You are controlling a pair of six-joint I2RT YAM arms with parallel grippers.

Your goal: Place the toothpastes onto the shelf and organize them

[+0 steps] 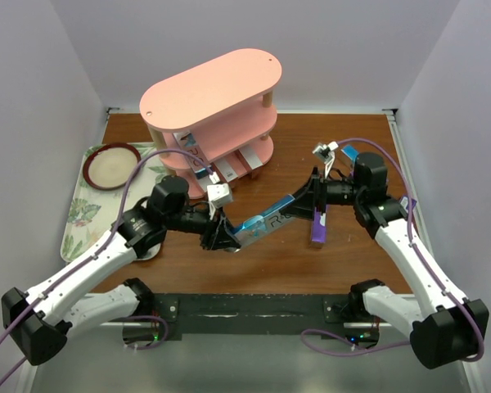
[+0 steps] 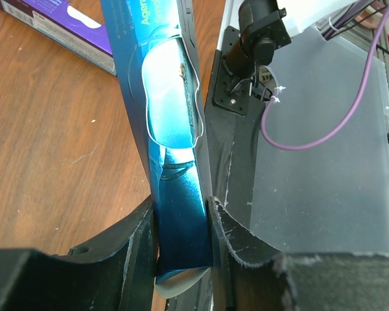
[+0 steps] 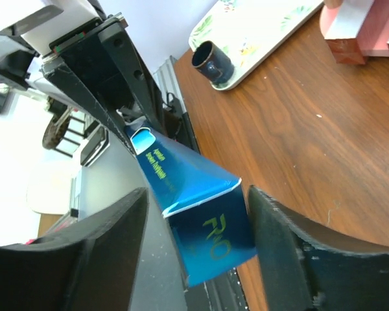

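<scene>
While the left gripper (image 1: pixel 223 234) is clenched on the lower-left end of the blue box (image 1: pixel 266 221), the right gripper (image 1: pixel 304 202) straddles its upper-right end with jaws apart, so the box hangs above the table (image 1: pixel 147 123) at frame centre, long axis lower left to upper right, in front of the shelf (image 1: pixel 213 86). Shelf's lower tiers hold several boxes (image 1: pixel 247 160); a purple box (image 1: pixel 318 225) lies right of centre, axis near vertical in frame. Tray (image 1: pixel 78 214) at left carries a red-rimmed dish (image 1: pixel 110 165) and, per right wrist view, a dark cup (image 3: pixel 211 61).
</scene>
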